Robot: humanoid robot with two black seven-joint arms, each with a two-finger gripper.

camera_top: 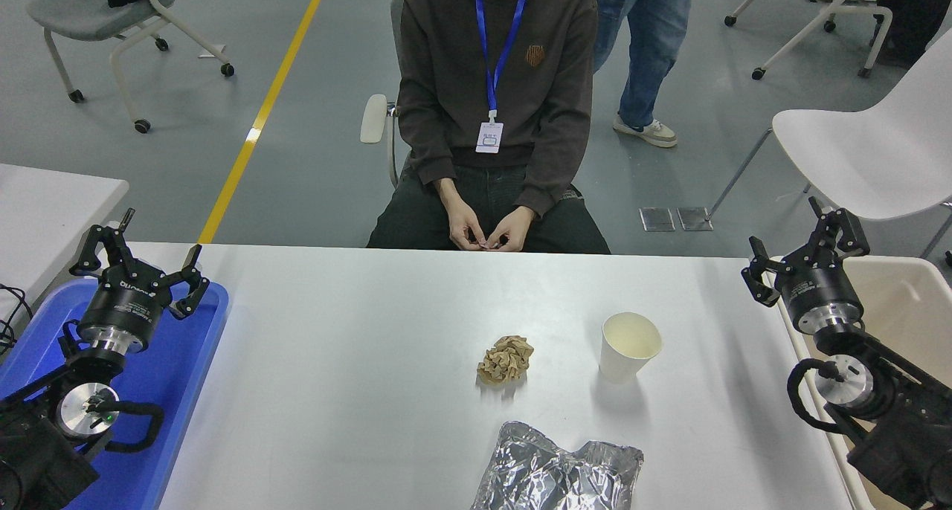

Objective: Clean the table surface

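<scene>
The table surface (357, 391) is a wide white top that fills the lower half of the head view. On it lie a crumpled brown paper ball (506, 359), an upright white paper cup (629, 345) to its right, and a crumpled silver foil bag (554, 471) at the front edge. My right gripper (797, 246) hangs open at the table's right edge, well to the right of the cup and holding nothing. At the lower left my left gripper (143, 256) stays open and empty over the blue tray (178, 391).
A beige bin (904, 287) stands off the table's right edge, under my right arm. A person sits at the far side with both hands (487, 236) just behind the table edge. A smaller white table (44, 205) is at far left. Chairs and a standing person are behind.
</scene>
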